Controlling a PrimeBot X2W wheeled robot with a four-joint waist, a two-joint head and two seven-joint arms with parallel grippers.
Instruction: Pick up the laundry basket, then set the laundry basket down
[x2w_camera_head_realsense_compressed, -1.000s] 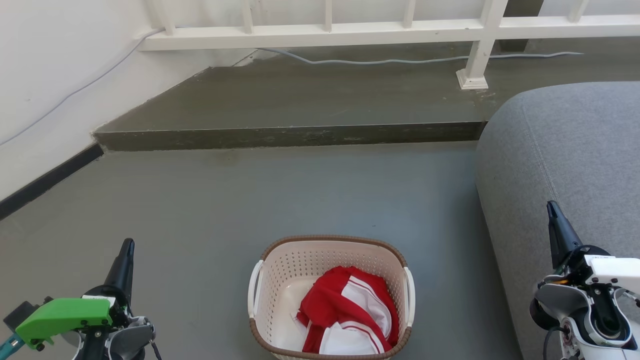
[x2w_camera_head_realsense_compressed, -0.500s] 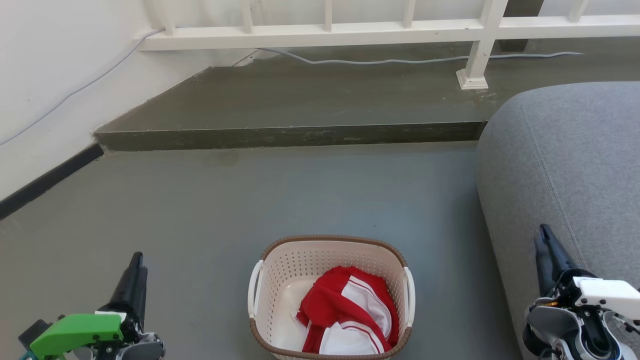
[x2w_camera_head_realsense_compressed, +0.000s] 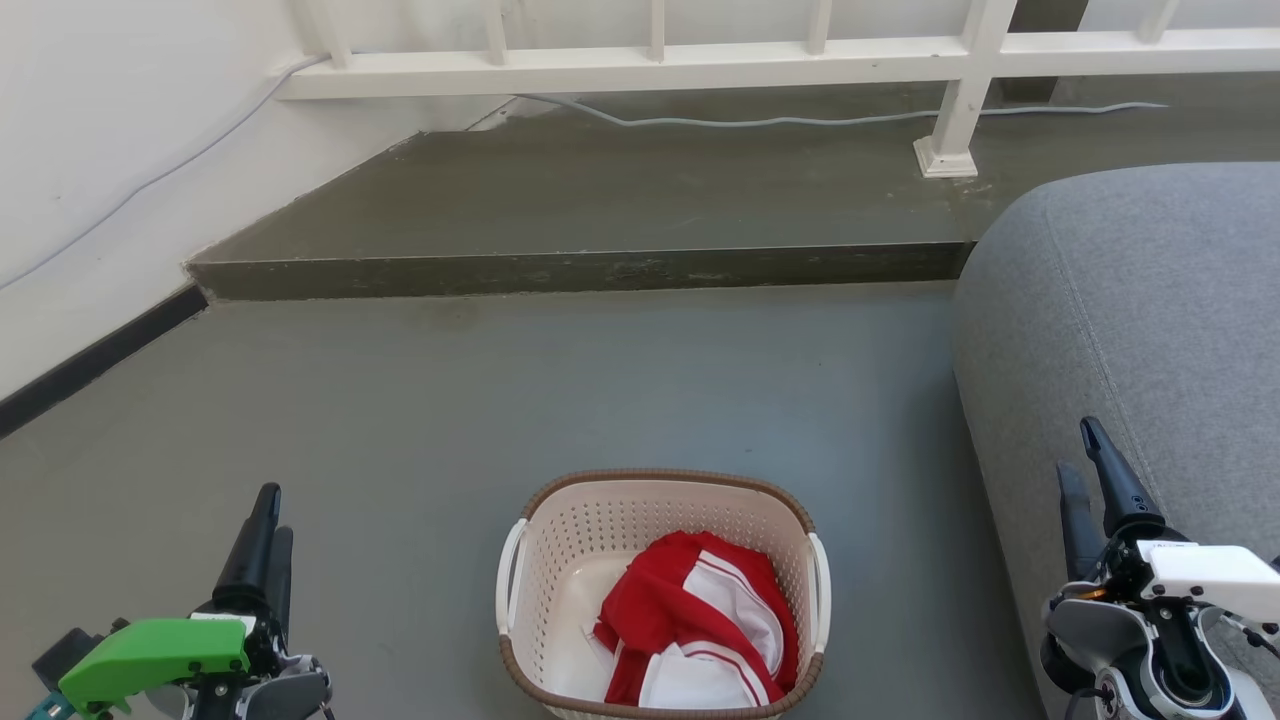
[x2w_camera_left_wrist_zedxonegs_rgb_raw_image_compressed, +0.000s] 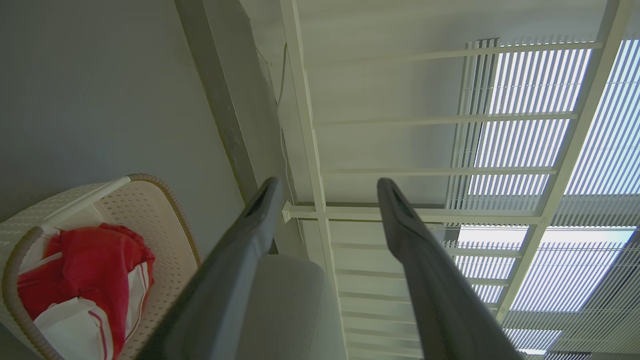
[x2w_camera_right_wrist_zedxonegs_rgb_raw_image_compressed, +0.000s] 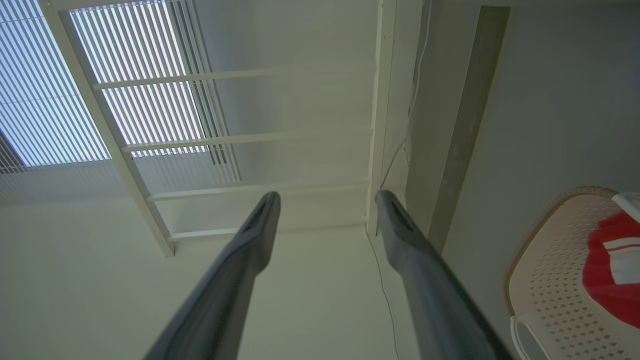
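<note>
Laundry basket (x2w_camera_head_realsense_compressed: 660, 478) sits upright on grey floor (x2w_camera_head_realsense_compressed: 450, 420) at bottom centre of head view, between the two arms, neither touching it. Red-and-white garment (x2w_camera_head_realsense_compressed: 690, 610) bunched inside, toward the basket's right half. Left pincer (x2w_camera_head_realsense_compressed: 274, 510) at lower left, well apart from the basket's left handle, fingers pointing up-frame, holding nothing. Right pincer (x2w_camera_head_realsense_compressed: 1075, 447) at lower right, in front of grey sofa (x2w_camera_head_realsense_compressed: 1130, 300), holding nothing. Raised step (x2w_camera_head_realsense_compressed: 580, 270) beyond the basket; white railing (x2w_camera_head_realsense_compressed: 700, 60) stands on it, pale cable (x2w_camera_head_realsense_compressed: 760, 122) runs along under the railing.

Left wrist view: left pincer (x2w_camera_left_wrist_zedxonegs_rgb_raw_image_compressed: 329, 182) fingers spread apart, gap empty, railing and slatted blinds (x2w_camera_left_wrist_zedxonegs_rgb_raw_image_compressed: 525, 140) behind them. Laundry basket (x2w_camera_left_wrist_zedxonegs_rgb_raw_image_compressed: 165, 235) at lower left of frame with the garment in it, clear of the fingers. Sofa shows low down between the fingers.

Right wrist view: right pincer (x2w_camera_right_wrist_zedxonegs_rgb_raw_image_compressed: 327, 195) fingers apart, nothing between them, railing and blinds behind. Laundry basket (x2w_camera_right_wrist_zedxonegs_rgb_raw_image_compressed: 555, 250) at lower right edge, garment partly cut off by the frame, no contact with the fingers.
</note>
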